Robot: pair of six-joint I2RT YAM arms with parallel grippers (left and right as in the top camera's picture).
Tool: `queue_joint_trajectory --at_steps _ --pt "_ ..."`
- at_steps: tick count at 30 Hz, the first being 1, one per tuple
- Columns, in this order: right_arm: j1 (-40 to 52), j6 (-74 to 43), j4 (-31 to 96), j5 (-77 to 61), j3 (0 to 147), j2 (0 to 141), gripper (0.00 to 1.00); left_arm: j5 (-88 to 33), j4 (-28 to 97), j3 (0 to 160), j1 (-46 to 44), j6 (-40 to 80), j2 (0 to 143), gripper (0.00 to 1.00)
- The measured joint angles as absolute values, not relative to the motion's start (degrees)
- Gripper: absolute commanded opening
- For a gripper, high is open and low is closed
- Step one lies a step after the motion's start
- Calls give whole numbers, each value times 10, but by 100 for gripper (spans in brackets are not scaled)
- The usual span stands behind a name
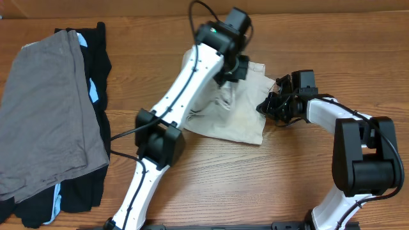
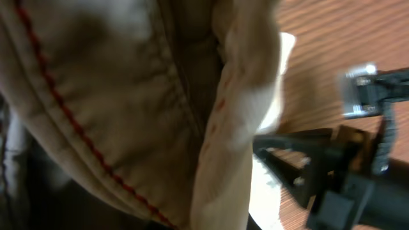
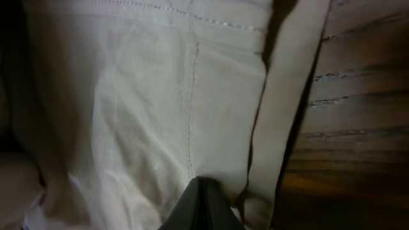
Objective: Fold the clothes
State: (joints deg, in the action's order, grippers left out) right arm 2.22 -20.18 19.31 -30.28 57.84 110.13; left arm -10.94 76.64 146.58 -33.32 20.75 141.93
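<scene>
The pale beige shorts (image 1: 239, 115) lie crumpled at the middle of the wooden table. My left gripper (image 1: 231, 67) is at their far edge. In the left wrist view the cloth (image 2: 128, 83), with a red stitched seam, hangs right against the camera and hides the jaws, so it seems held. My right gripper (image 1: 268, 104) is at the shorts' right edge. In the right wrist view its dark fingertips (image 3: 201, 188) are pressed together on the pale fabric (image 3: 147, 96). The right gripper also shows in the left wrist view (image 2: 319, 166).
A grey garment (image 1: 45, 108) lies on a black garment with light-blue trim (image 1: 96, 51) at the table's left side. Bare wood (image 1: 255, 179) shows in front of the shorts. The left arm stretches across the middle of the table.
</scene>
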Motion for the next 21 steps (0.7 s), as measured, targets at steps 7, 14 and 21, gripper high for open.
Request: queue_joint_trajectory --at_steps 7,14,21 --pt "9 -210 197 -314 578 1102 4 -138 732 1466 -354 213 1425 85" --pt "6 -211 196 -318 578 1103 4 -185 734 1470 -352 222 1425 100" --pt "-23 -212 208 -359 579 1110 10 -225 774 1566 -330 221 1413 100"
